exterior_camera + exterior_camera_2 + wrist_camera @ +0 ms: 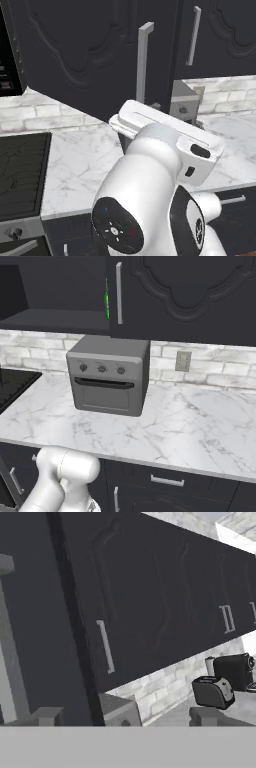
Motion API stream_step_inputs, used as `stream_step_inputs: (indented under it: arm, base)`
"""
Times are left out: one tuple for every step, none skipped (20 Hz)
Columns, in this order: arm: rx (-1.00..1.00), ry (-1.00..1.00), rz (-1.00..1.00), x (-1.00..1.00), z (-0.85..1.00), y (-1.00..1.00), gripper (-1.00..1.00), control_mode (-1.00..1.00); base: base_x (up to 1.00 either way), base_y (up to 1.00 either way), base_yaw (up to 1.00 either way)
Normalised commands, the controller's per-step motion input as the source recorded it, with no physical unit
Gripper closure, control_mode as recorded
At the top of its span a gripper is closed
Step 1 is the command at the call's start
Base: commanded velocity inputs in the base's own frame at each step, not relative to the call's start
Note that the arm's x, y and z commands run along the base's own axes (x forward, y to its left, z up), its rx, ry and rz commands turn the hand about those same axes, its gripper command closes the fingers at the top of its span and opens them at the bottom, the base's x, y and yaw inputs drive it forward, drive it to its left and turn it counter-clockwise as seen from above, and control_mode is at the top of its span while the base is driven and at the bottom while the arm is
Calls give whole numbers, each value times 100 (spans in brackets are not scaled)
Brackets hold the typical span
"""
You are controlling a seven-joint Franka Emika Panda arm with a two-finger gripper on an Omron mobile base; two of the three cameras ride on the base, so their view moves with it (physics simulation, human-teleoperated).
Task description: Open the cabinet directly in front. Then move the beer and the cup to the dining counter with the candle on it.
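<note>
The claw (127, 716) stands wide, gripping nothing. The cabinet (150, 597) fills the space just ahead of it, left door (95, 55) swung open; the beer (106, 302) shows green inside.

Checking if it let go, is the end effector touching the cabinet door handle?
Apart. The hand view shows the end effector with its two fingertips spread wide, and the door handle hangs above, clear of both.

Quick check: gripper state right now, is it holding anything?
Gripper: open, its two tips stand wide apart with nothing between them; it faces the cabinet.
</note>
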Motion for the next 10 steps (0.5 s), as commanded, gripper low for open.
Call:
stream_step_inputs:
  arm:
    - [32, 0, 9, -15, 0, -100, -100, -100]
    - [32, 0, 10, -6, 1, -100, -100, -100]
    - [32, 0, 12, 0, 4, -100, -100, -100]
    - [33, 0, 17, 0, 8, -100, -100, -100]
    - [33, 0, 18, 0, 10, -100, -100, -100]
    - [33, 0, 20, 0, 9, -100, -100, -100]
    - [30, 0, 21, 0, 13, -100, -100, -100]
    - [34, 1, 24, 0, 1, -100, -100, -100]
    - [31, 2, 29, 0, 0, -100, -100, -100]
    - [27, 4, 32, 0, 0, -93, -100, -100]
  base:
    - [0, 0, 0]
    - [0, 0, 0]
    - [0, 0, 0]
    - [0, 0, 0]
    - [0, 0, 0]
    - [0, 0, 0]
    - [0, 0, 0]
    - [0, 0, 0]
    - [0, 0, 0]
    - [0, 0, 0]
